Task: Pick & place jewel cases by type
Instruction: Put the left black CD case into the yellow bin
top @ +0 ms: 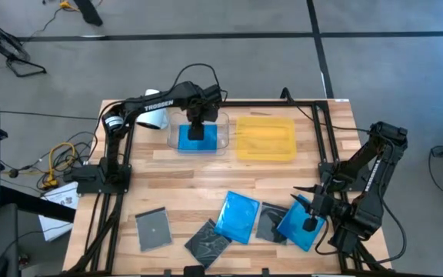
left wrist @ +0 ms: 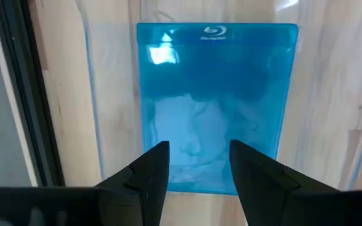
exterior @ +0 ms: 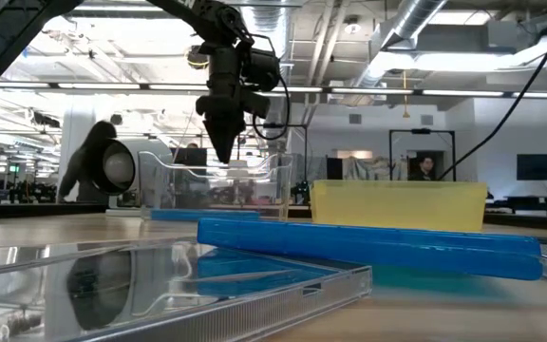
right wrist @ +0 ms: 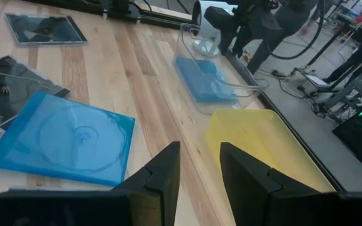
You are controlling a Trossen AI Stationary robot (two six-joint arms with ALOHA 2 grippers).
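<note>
Probably a robotics lab: exposed ceiling ducts (exterior: 425, 38), monitors (exterior: 537, 167), concrete floor (top: 229, 69).

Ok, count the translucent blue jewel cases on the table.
3: one flat blue case inside the clear plastic tray, one on the table's near-middle, one under the right end effector. None appear hidden.

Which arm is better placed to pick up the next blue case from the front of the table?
The right. Its gripper hangs by a blue case at the front edge, fingers apart and empty. The left gripper is far off over the clear tray.
</note>
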